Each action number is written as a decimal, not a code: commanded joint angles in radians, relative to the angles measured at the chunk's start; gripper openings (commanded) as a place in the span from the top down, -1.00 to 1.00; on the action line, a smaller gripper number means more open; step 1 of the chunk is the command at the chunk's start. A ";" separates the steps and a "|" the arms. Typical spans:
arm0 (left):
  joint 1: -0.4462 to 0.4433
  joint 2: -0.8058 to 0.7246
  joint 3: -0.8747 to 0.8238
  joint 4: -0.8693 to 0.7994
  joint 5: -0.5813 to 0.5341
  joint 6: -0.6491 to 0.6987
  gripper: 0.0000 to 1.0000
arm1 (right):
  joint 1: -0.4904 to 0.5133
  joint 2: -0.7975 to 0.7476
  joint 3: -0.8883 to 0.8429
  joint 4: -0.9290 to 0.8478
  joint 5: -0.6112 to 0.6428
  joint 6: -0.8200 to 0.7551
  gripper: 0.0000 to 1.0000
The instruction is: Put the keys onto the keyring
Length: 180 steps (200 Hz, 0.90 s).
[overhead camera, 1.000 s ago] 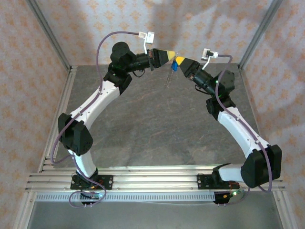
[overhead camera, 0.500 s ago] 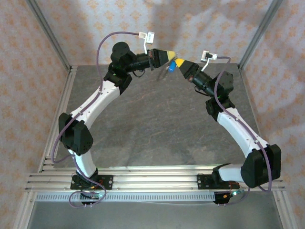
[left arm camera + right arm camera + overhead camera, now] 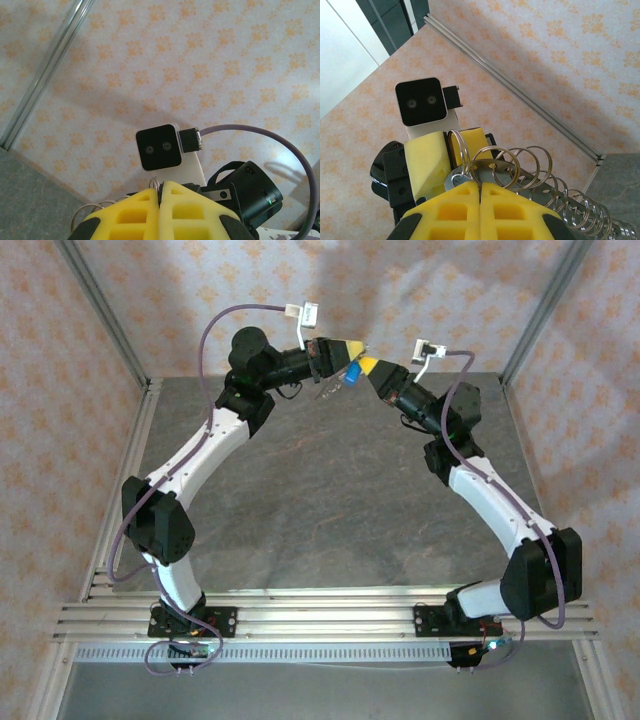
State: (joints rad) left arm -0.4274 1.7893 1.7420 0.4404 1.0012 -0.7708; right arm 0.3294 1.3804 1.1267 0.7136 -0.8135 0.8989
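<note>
Both grippers meet tip to tip high over the back of the table. My left gripper (image 3: 350, 346) (image 3: 160, 186) is shut on the keyring (image 3: 459, 147), a round silver split ring standing upright between its yellow fingers (image 3: 424, 161). More linked rings (image 3: 535, 167) trail from it along a perforated metal strip. My right gripper (image 3: 369, 365) (image 3: 480, 186) is shut on the key: its blue head (image 3: 352, 374) shows just under the tips, and a silver metal end (image 3: 451, 176) pokes out against the ring. Whether the key is through the ring I cannot tell.
The grey table (image 3: 330, 500) lies well below both grippers. Metal frame posts (image 3: 535, 310) stand at the back corners before patterned walls. The loose part of the ring chain (image 3: 329, 390) dangles under the left gripper.
The right gripper has moved slightly left, closing on the left gripper's tip. The blue key went with it, and the dangling chain has swung left and higher.
</note>
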 commanded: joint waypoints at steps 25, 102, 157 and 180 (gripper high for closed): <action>-0.030 0.007 0.011 0.080 0.016 -0.015 1.00 | 0.029 0.014 0.058 0.037 -0.087 0.006 1.00; -0.051 0.013 -0.005 0.075 -0.015 -0.012 1.00 | 0.033 -0.024 0.063 -0.114 -0.048 -0.078 1.00; -0.064 0.016 -0.025 0.106 -0.049 -0.036 1.00 | 0.030 0.004 0.101 -0.138 -0.054 -0.051 1.00; -0.065 0.001 -0.041 0.112 -0.073 -0.034 1.00 | 0.028 -0.023 0.068 -0.219 -0.055 -0.102 1.00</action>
State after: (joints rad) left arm -0.4454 1.7943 1.7203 0.4911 0.9321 -0.7895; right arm 0.3332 1.3731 1.1900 0.5774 -0.8150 0.8520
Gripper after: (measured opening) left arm 0.042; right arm 0.043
